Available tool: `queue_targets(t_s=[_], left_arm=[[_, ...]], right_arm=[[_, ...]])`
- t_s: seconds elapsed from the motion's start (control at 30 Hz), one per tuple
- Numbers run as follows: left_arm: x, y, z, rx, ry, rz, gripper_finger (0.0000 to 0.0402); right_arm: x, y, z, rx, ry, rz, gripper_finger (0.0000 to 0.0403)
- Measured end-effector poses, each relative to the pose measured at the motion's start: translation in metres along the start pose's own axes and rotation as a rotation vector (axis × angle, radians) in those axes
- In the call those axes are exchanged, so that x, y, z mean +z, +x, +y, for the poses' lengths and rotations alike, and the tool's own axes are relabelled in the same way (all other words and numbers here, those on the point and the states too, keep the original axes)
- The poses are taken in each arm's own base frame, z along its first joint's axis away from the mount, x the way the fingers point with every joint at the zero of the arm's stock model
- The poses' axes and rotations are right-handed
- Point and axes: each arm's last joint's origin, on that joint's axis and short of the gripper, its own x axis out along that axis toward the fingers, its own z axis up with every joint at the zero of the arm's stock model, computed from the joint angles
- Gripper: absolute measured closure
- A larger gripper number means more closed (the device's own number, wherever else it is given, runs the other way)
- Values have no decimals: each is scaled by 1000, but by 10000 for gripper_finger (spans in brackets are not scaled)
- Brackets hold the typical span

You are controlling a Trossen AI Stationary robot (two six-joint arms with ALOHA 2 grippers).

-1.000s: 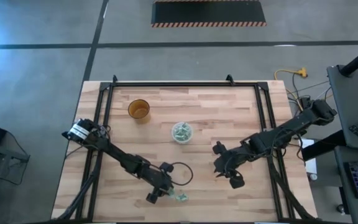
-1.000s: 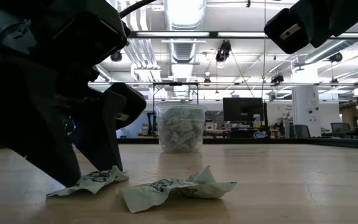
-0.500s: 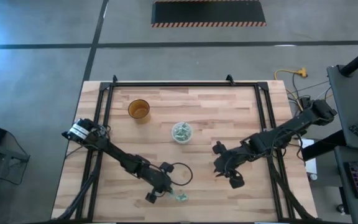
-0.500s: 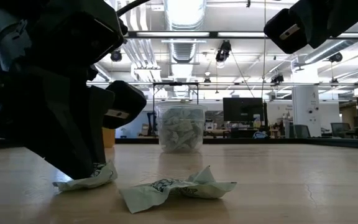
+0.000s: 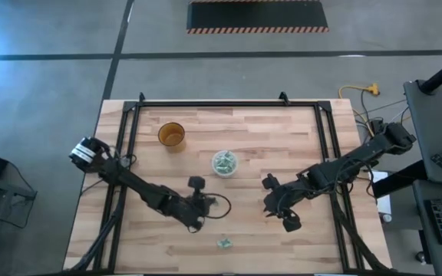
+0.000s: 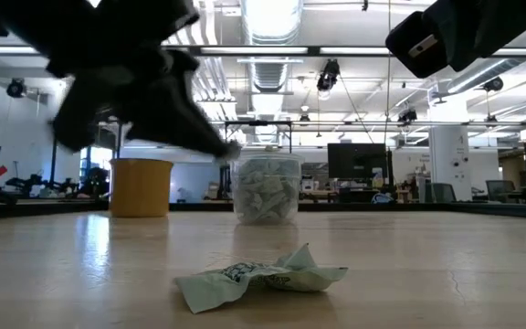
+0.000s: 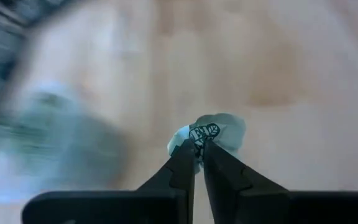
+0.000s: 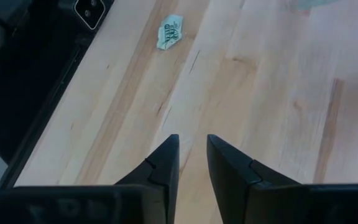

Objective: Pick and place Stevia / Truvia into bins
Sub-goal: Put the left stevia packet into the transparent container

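One crumpled pale green and white Stevia sachet is lifted off the table in my left gripper, which is shut on it and hangs above the table's near middle. A second crumpled sachet lies flat on the wood near the front edge. The bin, a translucent cup holding several sachets, stands upright at the table's middle. My right gripper hovers open over bare wood right of centre, with nothing between its fingers. My left gripper pinches the sachet by its near edge between its two fingertips. Most of the packet sticks out past the tips. It is crumpled and lifted clear of the table.
An amber-brown cup stands at the far left of the table. A black frame runs along the table's far and side edges. Wood with the second sachet on it lies between the cups and the front edge.
My left gripper has shut on the left one of the two sachets near the front edge. It has lifted that sachet clear and swung up and toward the far side, nearer the translucent cup. The other sachet has stayed where it lay.
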Motion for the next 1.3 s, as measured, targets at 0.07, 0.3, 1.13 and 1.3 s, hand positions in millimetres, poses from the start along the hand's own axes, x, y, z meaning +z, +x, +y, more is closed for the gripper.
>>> queue_targets(t_s=[0.07, 0.3, 1.13, 1.3], left_arm=[[5, -3, 7, 110, 38, -21, 389], [13, 2, 39, 305, 56, -23, 389], [-3, 34, 103, 287, -24, 86, 389], [-8, 34, 103, 302, -25, 129, 375]], right_arm=[[0, 0, 0, 0, -7, -1, 330], [1, 0, 0, -16, -11, -11, 328], [2, 0, 0, -25, -38, -23, 337], [2, 0, 0, -25, -58, -25, 338]])
